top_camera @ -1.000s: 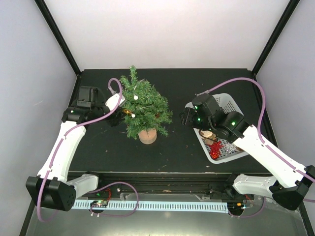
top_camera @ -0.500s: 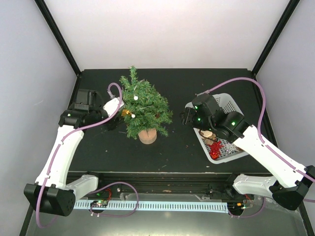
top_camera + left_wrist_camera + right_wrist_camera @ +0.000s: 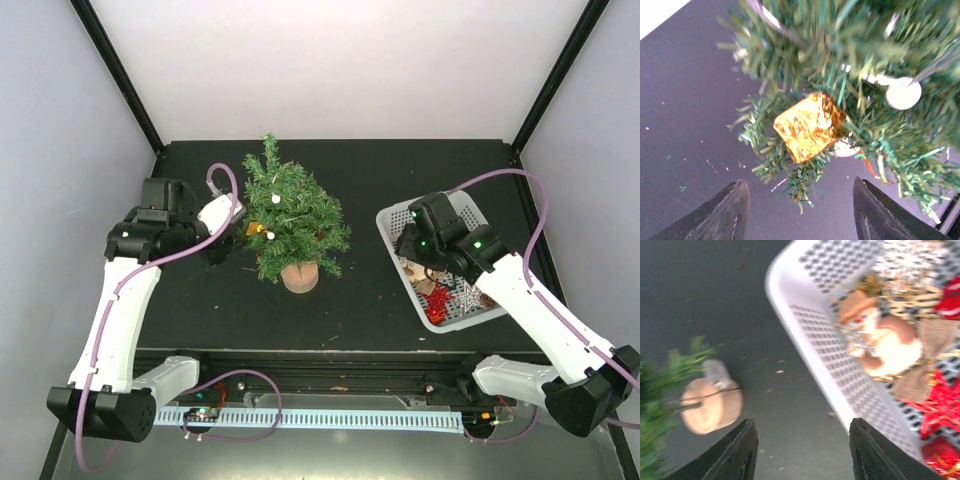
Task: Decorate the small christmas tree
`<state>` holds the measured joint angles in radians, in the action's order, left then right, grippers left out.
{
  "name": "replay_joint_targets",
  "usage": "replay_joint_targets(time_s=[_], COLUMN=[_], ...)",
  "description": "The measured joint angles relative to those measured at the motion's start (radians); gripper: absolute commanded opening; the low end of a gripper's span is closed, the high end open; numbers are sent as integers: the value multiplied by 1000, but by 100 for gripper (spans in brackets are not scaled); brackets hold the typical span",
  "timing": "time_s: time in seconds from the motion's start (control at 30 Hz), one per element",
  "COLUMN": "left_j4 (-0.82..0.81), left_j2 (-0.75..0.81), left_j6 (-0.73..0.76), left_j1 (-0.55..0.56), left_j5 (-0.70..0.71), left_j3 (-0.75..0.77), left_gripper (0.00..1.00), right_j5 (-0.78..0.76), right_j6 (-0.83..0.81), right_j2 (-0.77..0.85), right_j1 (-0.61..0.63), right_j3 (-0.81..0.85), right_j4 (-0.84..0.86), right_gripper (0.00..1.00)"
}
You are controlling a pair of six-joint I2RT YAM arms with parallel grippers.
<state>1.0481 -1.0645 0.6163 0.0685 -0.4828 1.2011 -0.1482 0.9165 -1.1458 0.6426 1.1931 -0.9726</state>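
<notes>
Top external: L arm reaches in from the left, elbow high, wrist level w/ the tree's [image 3: 290, 215] lower branches. Left gripper [image 3: 230, 238] sits just beside the foliage on the tree's left side. Left wrist cam: fingers spread wide, nothing between them. A gold foil ornament [image 3: 807, 127] hangs in the branches above the gap, not touched. A white ball [image 3: 903, 93] hangs further right in the needles.

R arm bends over the white basket [image 3: 455, 326], right gripper [image 3: 402, 248] above its left rim. Right wrist cam (blurred): fingers apart, empty, gap over bare table [image 3: 790, 405] just beside the basket wall. Basket holds a hatted figure [image 3: 875, 335] and red star [image 3: 940, 405], among other bits.

Tree stands upright on its wood stump [image 3: 300, 276], centre-left on the table, between the two grippers and well apart from the basket.
</notes>
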Motion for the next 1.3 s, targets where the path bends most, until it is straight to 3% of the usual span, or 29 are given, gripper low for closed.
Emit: replay_joint_targets(time_s=[0.23, 0.6, 1.0, 1.3], left_j4=[52, 141, 170, 74], left_j2=[17, 101, 84, -27], left_j6=[-31, -73, -72, -56], left_j1=[-19, -46, -48, -48], left_j5=[-14, 48, 101, 74], left_j3=[109, 113, 4, -44], left_gripper=[59, 60, 60, 60], right_j5=[42, 114, 180, 175], right_j6=[-27, -36, -107, -107], right_j2=[1, 129, 110, 72], right_j1=[-177, -189, -189, -189], right_j3=[-133, -413, -306, -222], right_j4=[-64, -71, -24, -68], right_gripper=[49, 50, 50, 50])
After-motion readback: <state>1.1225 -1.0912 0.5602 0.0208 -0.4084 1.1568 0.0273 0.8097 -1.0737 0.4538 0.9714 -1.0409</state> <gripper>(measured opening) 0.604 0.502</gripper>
